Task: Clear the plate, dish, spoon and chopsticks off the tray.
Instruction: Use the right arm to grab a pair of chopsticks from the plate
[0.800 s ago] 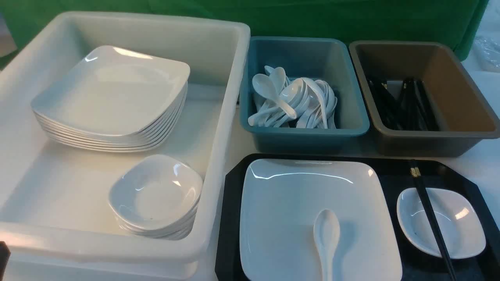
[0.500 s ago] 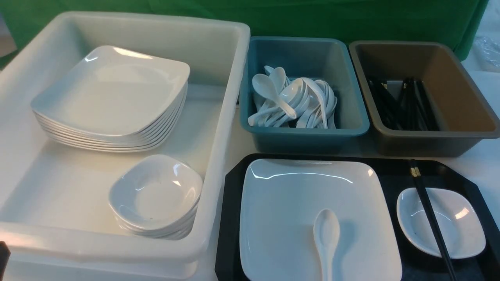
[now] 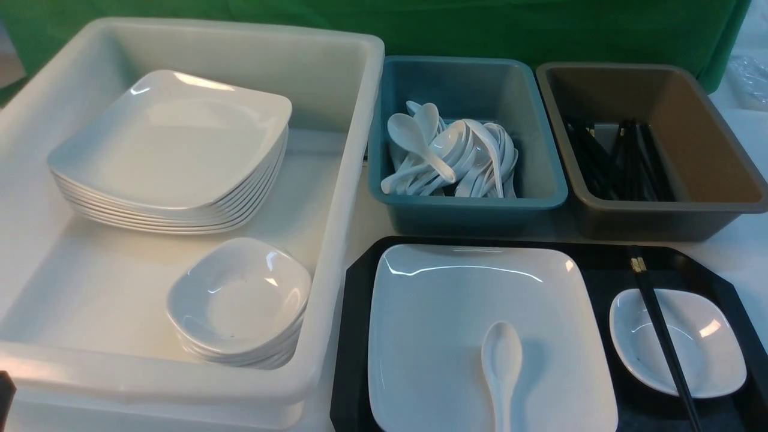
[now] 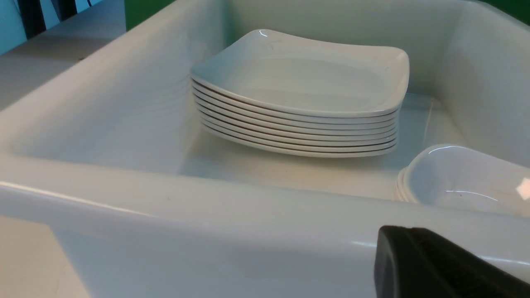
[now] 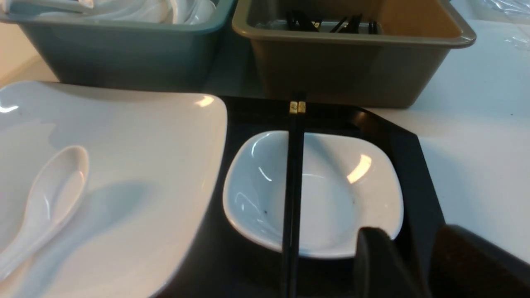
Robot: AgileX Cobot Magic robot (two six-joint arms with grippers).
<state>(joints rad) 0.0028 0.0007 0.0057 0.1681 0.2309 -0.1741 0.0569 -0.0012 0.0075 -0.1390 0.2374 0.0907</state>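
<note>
Black chopsticks span dish, gold ends pointing away; left end effector closed, right end effector parted.

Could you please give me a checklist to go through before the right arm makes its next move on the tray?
1. Right gripper open and empty: ok.
2. Chopsticks on top, lying across the dish, nothing over them: ok.
3. Dish free to lift: not ok, chopsticks rest on it.
4. Plate free to lift: not ok, spoon lies on it.
5. Brown bin has room for chopsticks: ok.
</note>
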